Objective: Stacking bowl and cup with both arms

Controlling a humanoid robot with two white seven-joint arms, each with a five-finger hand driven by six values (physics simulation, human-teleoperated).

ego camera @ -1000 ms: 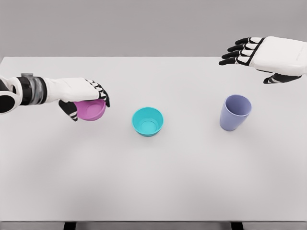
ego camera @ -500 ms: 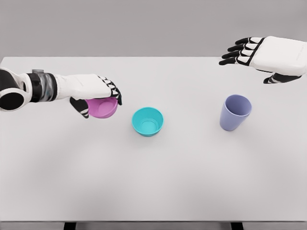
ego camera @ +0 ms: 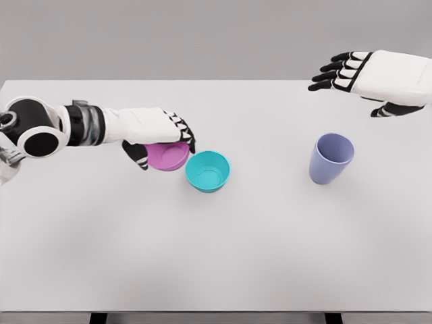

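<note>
progress sits at an early stage, judging by how things lie: nothing is stacked yet. left hand [ego camera: 162, 138] reaches in from the left edge toward the middle of the frame, its fingers curled over the rim of a pink bowl [ego camera: 169, 156] and gripping it from above. that bowl is just left of a teal bowl [ego camera: 208, 171] that sits near the centre of the white counter [ego camera: 223, 256]; the two rims look very close, perhaps touching, though the pictures do not settle whether the pink one is lifted clear of the surface or resting on it. well apart to the right stands a lavender cup [ego camera: 331, 158], upright with its mouth open upward and nothing gripping it. right hand [ego camera: 368, 81] hovers in the upper right of the frame, above and beyond the cup, palm down with its dark fingers spread and holding nothing. as a judgement, the step in hand is bringing the pink bowl over the teal one to nest it inside; what remains is that placement, then the cup, which the right hand seems placed to collect and add to the stack.
</note>
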